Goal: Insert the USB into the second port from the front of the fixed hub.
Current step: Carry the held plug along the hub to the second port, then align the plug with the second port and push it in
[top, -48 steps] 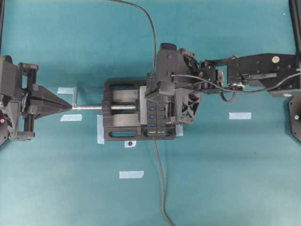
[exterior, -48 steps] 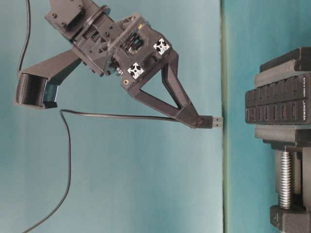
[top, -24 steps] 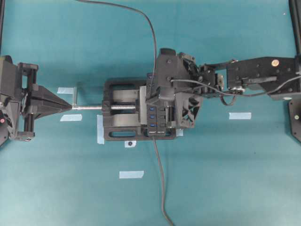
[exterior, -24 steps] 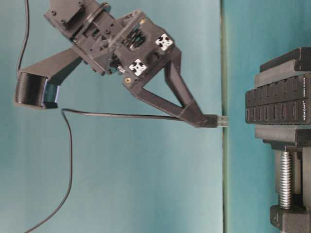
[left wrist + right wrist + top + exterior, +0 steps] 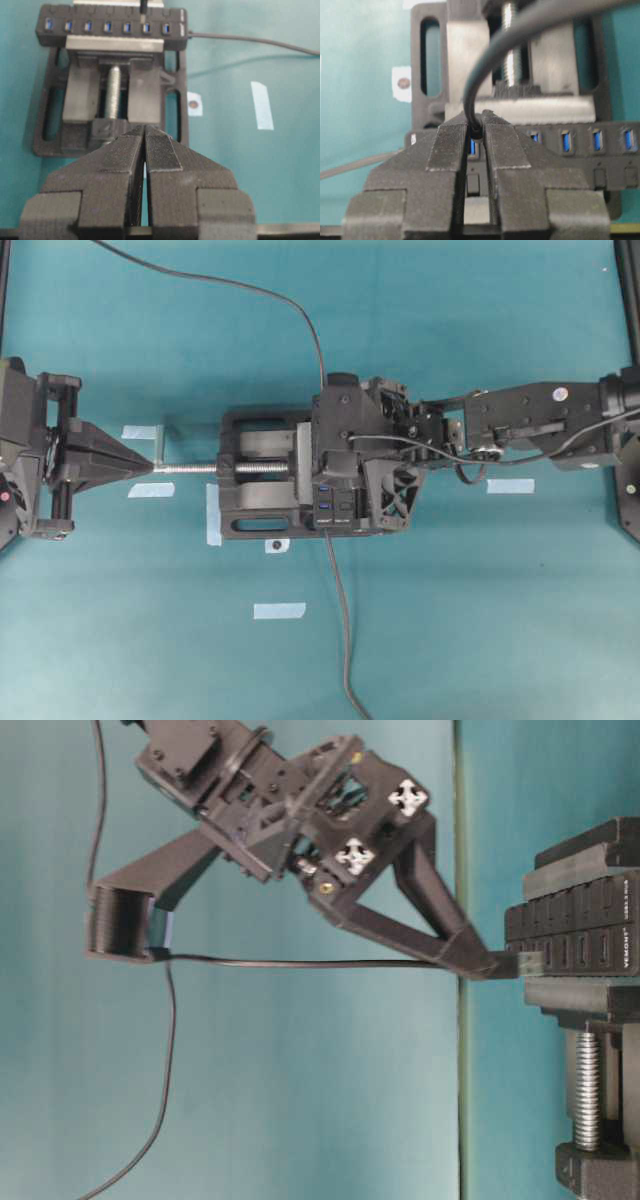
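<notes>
My right gripper (image 5: 490,963) is shut on the USB (image 5: 528,961), whose metal tip still shows as it meets the port face of the fixed hub (image 5: 575,935). In the right wrist view the fingers (image 5: 451,145) pinch the plug's cable end (image 5: 476,131) directly over a blue port (image 5: 473,146) near the hub's cable end. From overhead the right gripper (image 5: 345,455) covers most of the hub (image 5: 335,512). The left wrist view shows the plug (image 5: 143,6) above the second port from the right. My left gripper (image 5: 130,465) is shut and holds nothing, its tip near the vise screw.
A black vise (image 5: 255,510) with a silver screw (image 5: 195,468) clamps the hub. The hub's own grey cable (image 5: 340,620) runs to the front edge. The USB's thin cable (image 5: 250,290) loops off the back. Pale tape marks (image 5: 278,611) lie on the teal table.
The right gripper has moved toward the front along the hub and lowered. The USB tip, which hung apart from the hub, now reaches its port face. The left arm is still.
</notes>
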